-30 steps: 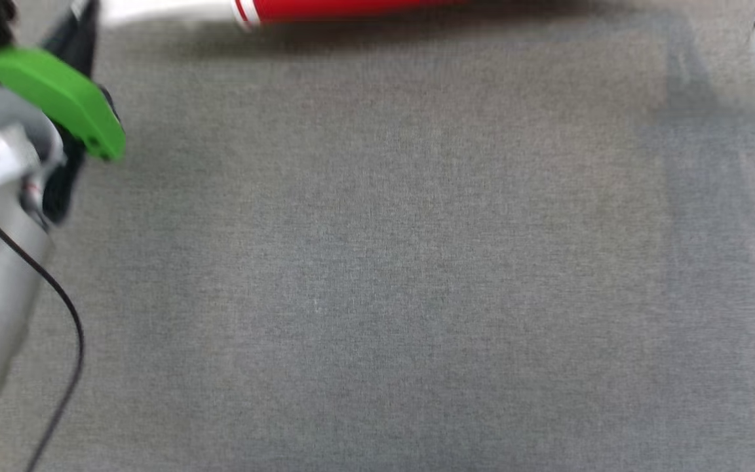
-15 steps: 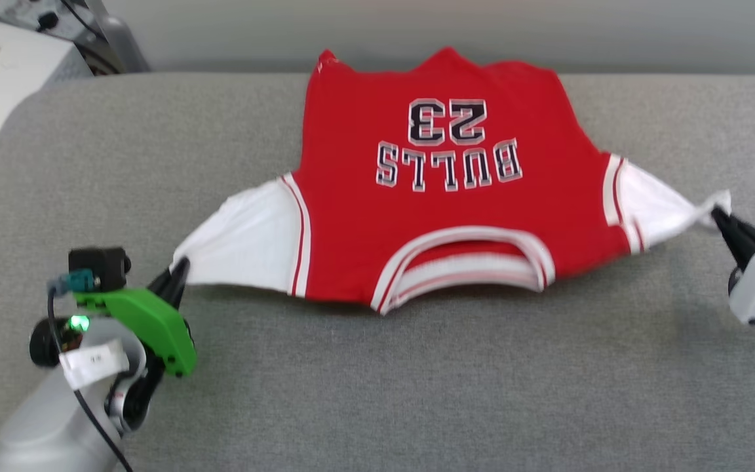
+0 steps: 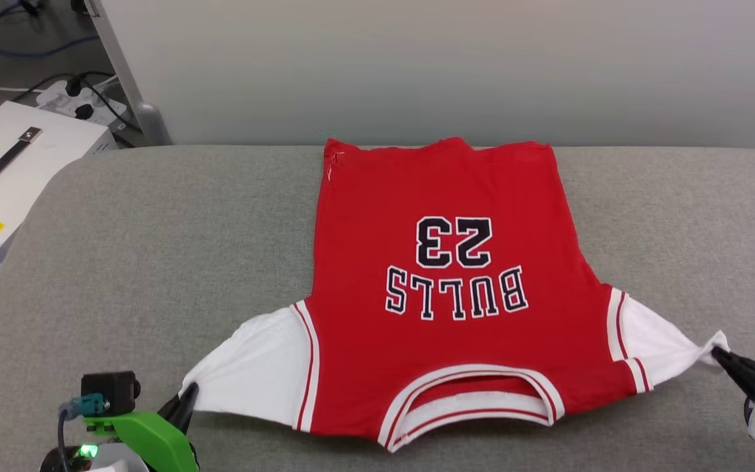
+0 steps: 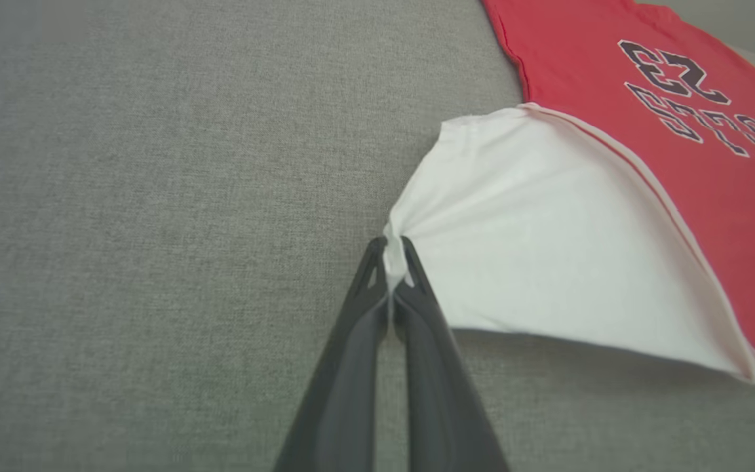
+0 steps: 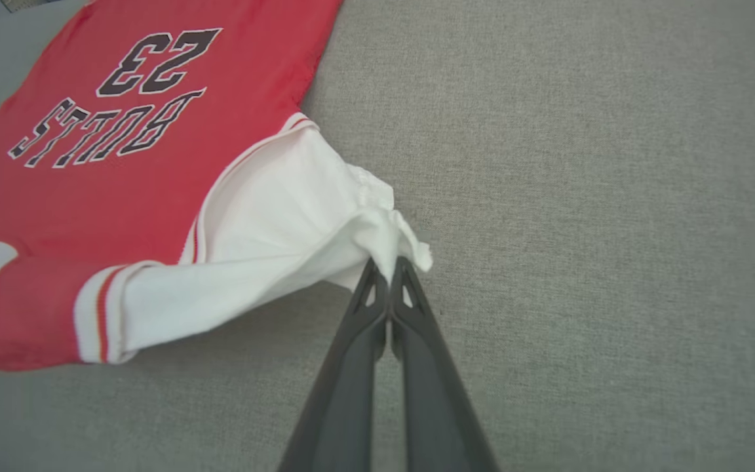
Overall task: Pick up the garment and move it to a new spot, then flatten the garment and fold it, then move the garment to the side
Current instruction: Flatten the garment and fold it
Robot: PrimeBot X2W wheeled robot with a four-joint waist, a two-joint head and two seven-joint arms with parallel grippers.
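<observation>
Grey fabric surface (image 3: 154,229) | garment (image 3: 443,190) spread, sleeves pinched in left jaws, right jaws | white box (image 3: 23,167) beside surface

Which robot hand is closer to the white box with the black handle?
Left. The left gripper, pinching one sleeve of the garment, is on the same side as the white box; the right gripper holds the other sleeve, far across.

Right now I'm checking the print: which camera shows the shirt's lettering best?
Head view: the shirt's lettering lies whole and square-on, though upside down. Right wrist view shows it whole but slanted; left wrist view crops it.
</observation>
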